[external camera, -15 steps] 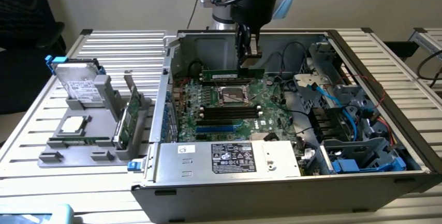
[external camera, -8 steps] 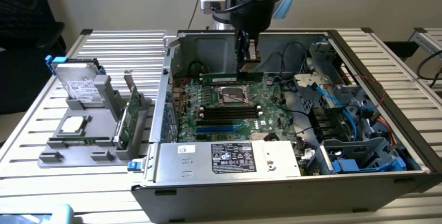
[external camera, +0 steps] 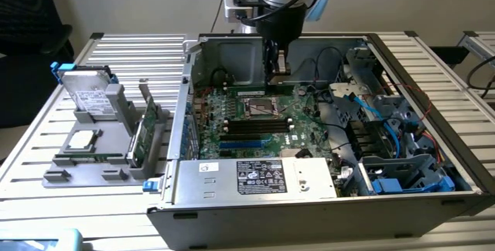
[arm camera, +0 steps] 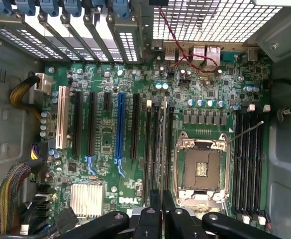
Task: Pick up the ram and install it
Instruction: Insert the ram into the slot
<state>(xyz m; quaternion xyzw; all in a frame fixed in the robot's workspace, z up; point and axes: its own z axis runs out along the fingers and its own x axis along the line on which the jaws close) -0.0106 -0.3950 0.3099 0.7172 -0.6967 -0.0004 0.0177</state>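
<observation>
Metal case walls [external camera: 232,54] well clear; claw [arm camera: 162,200] clenched on edge-on ram [arm camera: 164,142] above motherboard [arm camera: 105,144].

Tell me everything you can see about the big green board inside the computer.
The motherboard is a green circuit board lying flat on the floor of the open computer case. It carries an empty metal-framed CPU socket, long black slots, one blue slot, one white slot, a ribbed silver heatsink and a Dell logo. Cable bundles reach one edge.
</observation>
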